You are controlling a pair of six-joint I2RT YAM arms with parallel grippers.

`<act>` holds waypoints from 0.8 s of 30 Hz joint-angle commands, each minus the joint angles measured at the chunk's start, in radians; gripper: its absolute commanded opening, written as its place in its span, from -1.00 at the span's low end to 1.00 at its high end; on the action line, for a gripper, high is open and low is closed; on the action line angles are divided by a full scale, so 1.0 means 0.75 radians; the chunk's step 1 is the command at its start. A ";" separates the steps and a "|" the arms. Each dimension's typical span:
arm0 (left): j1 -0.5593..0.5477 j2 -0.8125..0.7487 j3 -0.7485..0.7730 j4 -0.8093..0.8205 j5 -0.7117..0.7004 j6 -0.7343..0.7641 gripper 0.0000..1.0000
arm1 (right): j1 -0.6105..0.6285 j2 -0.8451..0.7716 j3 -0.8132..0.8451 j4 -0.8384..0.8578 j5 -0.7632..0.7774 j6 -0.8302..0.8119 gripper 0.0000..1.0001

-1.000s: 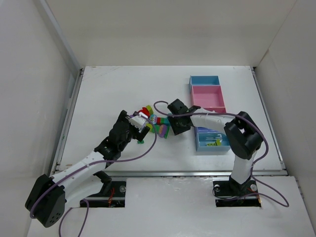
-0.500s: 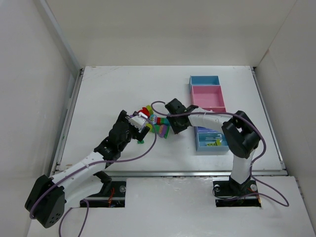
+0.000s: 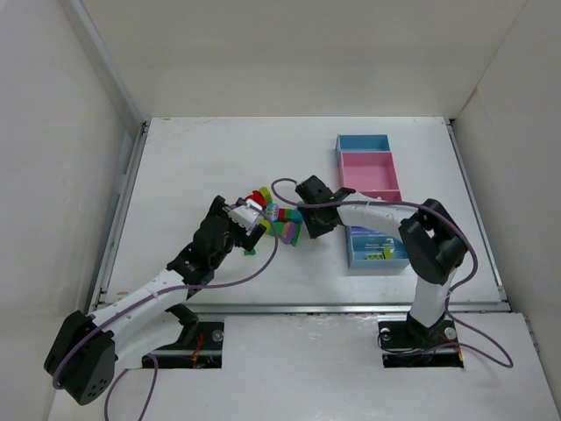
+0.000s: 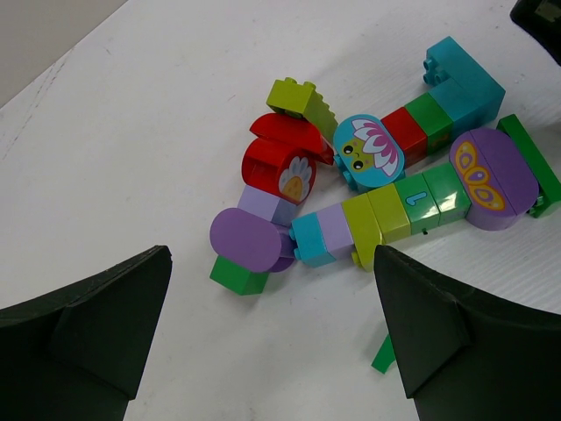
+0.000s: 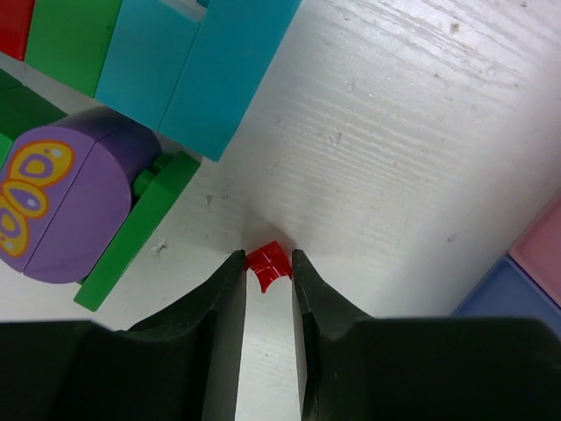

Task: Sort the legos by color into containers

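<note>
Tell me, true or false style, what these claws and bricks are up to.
1. The left claw is wide open and holds nothing. True.
2. The right claw grips the purple butterfly brick. False: it is pinching a tiny red bit, and the butterfly brick lies loose beside it.
3. The pink bin is full of bricks. False: it looks empty, and the few sorted pieces in view sit in the near blue bin.
4. Most bricks lie in one heap between the two claws. True.
</note>
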 commanded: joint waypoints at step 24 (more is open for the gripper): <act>0.003 -0.044 -0.030 0.058 -0.014 -0.002 1.00 | -0.562 -0.329 0.068 -0.163 0.226 0.281 -0.19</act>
